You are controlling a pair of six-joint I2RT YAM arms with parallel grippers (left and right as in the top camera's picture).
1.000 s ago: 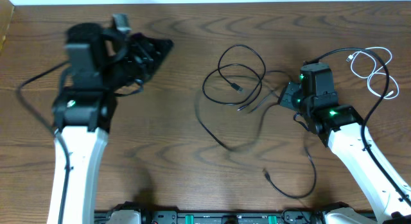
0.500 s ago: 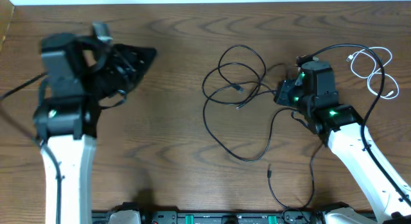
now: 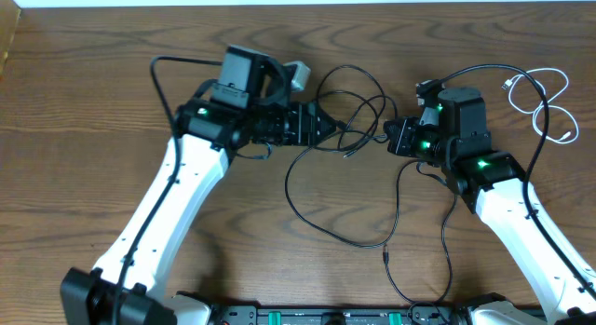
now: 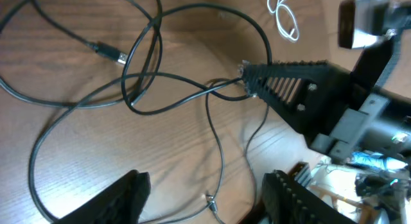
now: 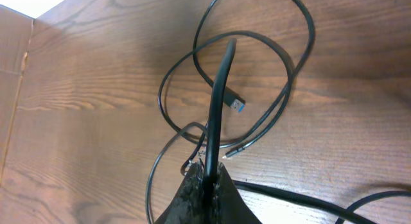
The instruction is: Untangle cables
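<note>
The black cables point(image 3: 346, 109) lay in crossed loops on the wooden table point(image 3: 233, 241), in the gap between my two grippers. The right gripper point(image 3: 391, 139) had its fingers pressed fully together on one black strand. In the right wrist view this strand rose straight from the fingertips, and a plug with a blue insert point(image 5: 236, 106) lay a little ahead of them, inside a loop. From this same gripper a long strand ran down and back along the right arm's inner side, and it ended in a small plug point(image 3: 385, 255). The left gripper point(image 4: 205, 198) faced the right one across the loops. Its fingers point(image 4: 122, 198) stood wide apart and held nothing. The crossing of the loops was just ahead of them. The white cable point(image 3: 540, 109) lay alone, well apart behind the right gripper, on its outer side.
</note>
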